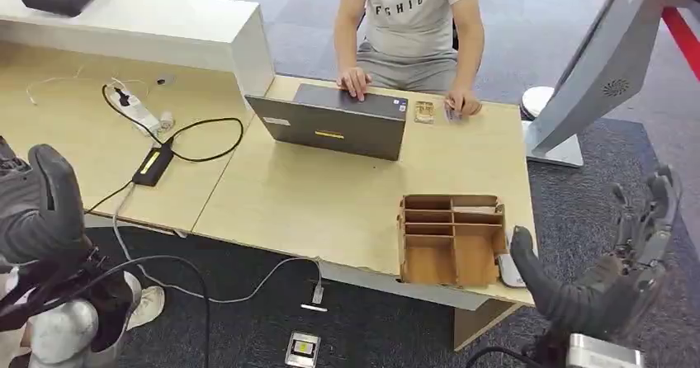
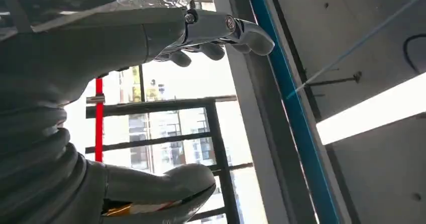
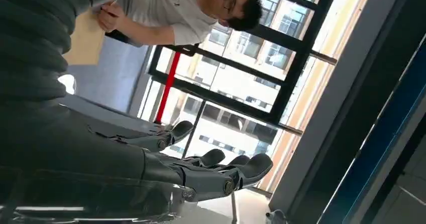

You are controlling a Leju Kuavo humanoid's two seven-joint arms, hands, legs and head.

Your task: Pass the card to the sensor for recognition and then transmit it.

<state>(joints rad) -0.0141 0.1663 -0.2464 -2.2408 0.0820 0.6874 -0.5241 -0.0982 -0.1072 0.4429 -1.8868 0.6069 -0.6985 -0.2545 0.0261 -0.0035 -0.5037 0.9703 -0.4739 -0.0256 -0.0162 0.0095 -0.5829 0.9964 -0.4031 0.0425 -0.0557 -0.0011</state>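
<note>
Stock as I see it from the console, biggest first

1. Table (image 1: 330,211), one, pale wood
2. Person (image 1: 410,21), one, seated at the far side with both hands on the tabletop
3. Laptop (image 1: 338,125), one, lid up with its back towards me
4. Wooden organiser (image 1: 452,240), one, with several compartments, at the near right edge of the table
5. Right hand (image 1: 615,269), one, raised off the table's right corner; fingers apart and holding nothing, as the right wrist view confirms
6. Left hand (image 1: 41,211), one, low at the far left and well apart from the organiser; the left wrist view shows its fingers (image 2: 211,50) stretched out, thumb wide, nothing held
7. Small wooden piece (image 1: 424,112), one, beside the laptop; possibly the sensor, too small to tell
8. Card (image 1: 509,271), one by my judgement: a pale flat slip touching the organiser's right wall. It lies just left of the right thumb, long axis running roughly away from me. The right hand is far the nearer, so I'd reach with that one
</note>
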